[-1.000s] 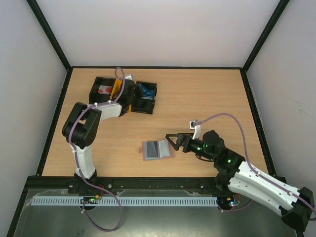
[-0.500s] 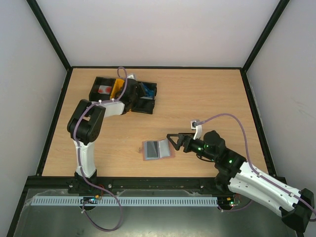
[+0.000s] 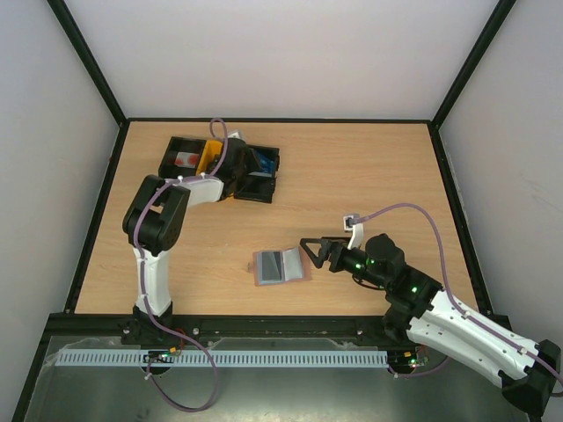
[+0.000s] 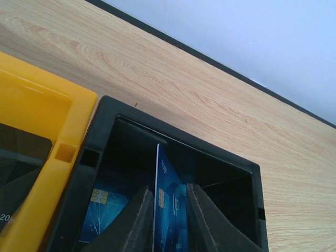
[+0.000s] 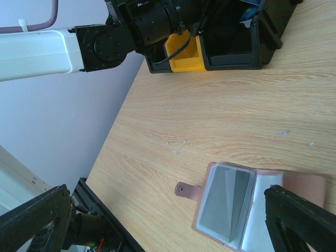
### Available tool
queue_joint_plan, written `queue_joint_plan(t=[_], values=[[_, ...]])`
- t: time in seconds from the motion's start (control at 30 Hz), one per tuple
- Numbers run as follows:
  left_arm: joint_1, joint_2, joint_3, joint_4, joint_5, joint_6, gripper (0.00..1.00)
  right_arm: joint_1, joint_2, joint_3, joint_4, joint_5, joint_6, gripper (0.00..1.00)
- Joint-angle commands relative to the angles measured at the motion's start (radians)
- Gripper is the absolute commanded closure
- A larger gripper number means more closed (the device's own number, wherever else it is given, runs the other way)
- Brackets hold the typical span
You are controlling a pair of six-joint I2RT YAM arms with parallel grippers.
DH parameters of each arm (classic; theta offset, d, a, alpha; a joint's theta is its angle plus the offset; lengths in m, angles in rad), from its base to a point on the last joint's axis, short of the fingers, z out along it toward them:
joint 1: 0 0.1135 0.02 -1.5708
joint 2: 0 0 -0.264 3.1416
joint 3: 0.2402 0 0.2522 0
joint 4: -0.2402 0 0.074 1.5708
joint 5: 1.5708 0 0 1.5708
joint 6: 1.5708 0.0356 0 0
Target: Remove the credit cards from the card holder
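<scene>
Shifted left pincer (image 4: 168, 190) astride blue card (image 4: 171, 215)

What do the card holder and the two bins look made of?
Card holder: probably leather or faux leather, matte mauve-brown with a thin rim and a snap tab. Black bin and yellow bin: likely rigid moulded plastic, smooth semi-matte walls with crisp edges.

Blue card (image 4: 166, 184) in black bin (image 4: 85, 178); card holder (image 3: 281, 266) mauve, grey inside.
</scene>
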Motion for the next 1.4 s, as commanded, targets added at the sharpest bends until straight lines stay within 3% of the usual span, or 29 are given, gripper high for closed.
queue_joint_plan(t=[0.0, 0.33, 0.7, 0.83, 0.93, 1.1, 1.23, 1.37], values=[[0.003, 0.013, 0.055, -0.08, -0.017, -0.011, 0.79, -0.001, -0.015, 0.026, -0.021, 0.017, 0.002, 0.02], [0.006, -0.044, 0.083, -0.154, -0.044, 0.014, 0.55, -0.001, -0.032, 0.026, -0.058, 0.05, 0.011, 0.02], [0.005, -0.151, 0.079, -0.216, 0.007, 0.041, 0.37, -0.001, -0.018, 0.018, -0.044, 0.052, 0.036, 0.02], [0.004, -0.223, 0.033, -0.232, 0.074, 0.042, 0.34, -0.001, 0.019, 0.011, -0.02, 0.02, 0.037, 0.02], [0.005, -0.296, -0.026, -0.241, 0.144, 0.035, 0.37, -0.001, 0.062, 0.01, -0.004, 0.004, 0.042, 0.02], [0.005, -0.412, -0.123, -0.313, 0.238, 0.022, 0.42, -0.001, 0.135, 0.004, 0.04, -0.036, 0.061, 0.16], [0.004, -0.517, -0.233, -0.358, 0.307, 0.018, 0.46, -0.001, 0.188, -0.014, 0.102, -0.079, 0.089, 0.44], [0.002, -0.588, -0.321, -0.396, 0.443, 0.031, 0.49, -0.002, 0.254, -0.032, 0.16, -0.108, 0.108, 0.55]])
